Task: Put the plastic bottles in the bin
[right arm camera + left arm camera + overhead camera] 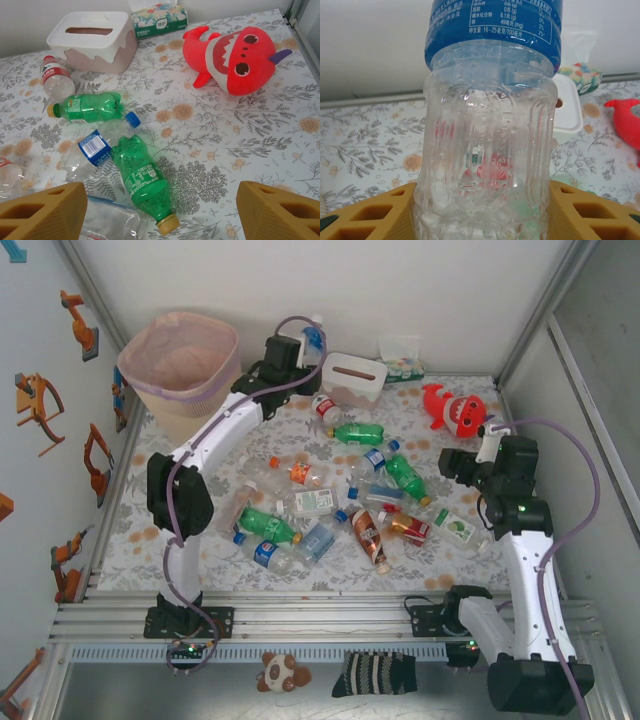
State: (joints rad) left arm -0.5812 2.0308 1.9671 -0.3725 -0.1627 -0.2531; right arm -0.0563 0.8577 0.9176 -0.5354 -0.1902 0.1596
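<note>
A clear plastic bottle (487,150) with a blue label stands between the yellow fingers (380,210) of my left gripper (482,187), which is shut on it. In the top view that gripper (290,352) is raised at the back of the table, just right of the bin (180,365), a beige basket with a pink liner. Several more plastic bottles (330,500) lie scattered mid-table. My right gripper (160,190) hangs open over the table's right side (478,455). A green bottle (142,175) with a yellow cap lies below it, beside a clear blue-labelled one (95,147).
A white tissue box (353,377) with a slot sits behind the bottle pile, with a tissue pack (159,15) to the right of it. A red shark plush (452,410) lies at the back right. White walls enclose the table on three sides.
</note>
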